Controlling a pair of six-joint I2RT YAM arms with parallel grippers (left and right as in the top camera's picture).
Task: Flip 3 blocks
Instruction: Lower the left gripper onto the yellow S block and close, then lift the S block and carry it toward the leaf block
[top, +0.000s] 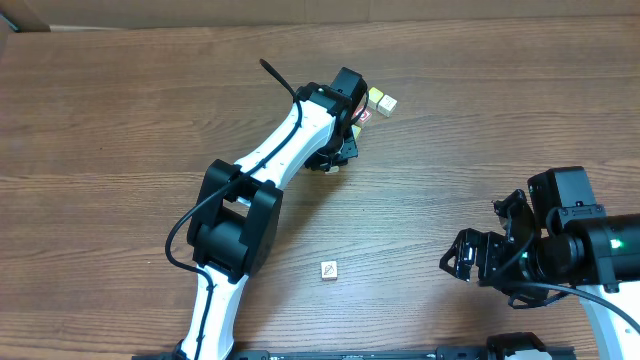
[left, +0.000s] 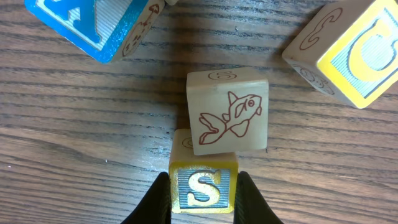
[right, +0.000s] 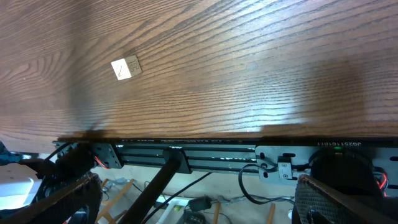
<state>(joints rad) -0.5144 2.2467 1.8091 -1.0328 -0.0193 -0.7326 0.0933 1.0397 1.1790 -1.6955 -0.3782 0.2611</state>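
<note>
One block is in hand: the left tool (left: 203, 182) has its jaws pressed vs. both sides of the S block (left: 203, 190), near the middle of the counter, w/ the fish block (left: 227, 112) touching it. Looks like the grab step of a flip. Next: lift clear, roll it over, set down w/o nudging neighbours. The lone block (top: 329, 270) sits by the near edge, centre. The right tool (right: 199, 196) gapes wide, empty, near the right near corner.

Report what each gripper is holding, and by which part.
The left gripper grips the yellow S block by its two opposite side faces, one of its fingers on each. The right gripper holds nothing.
</note>
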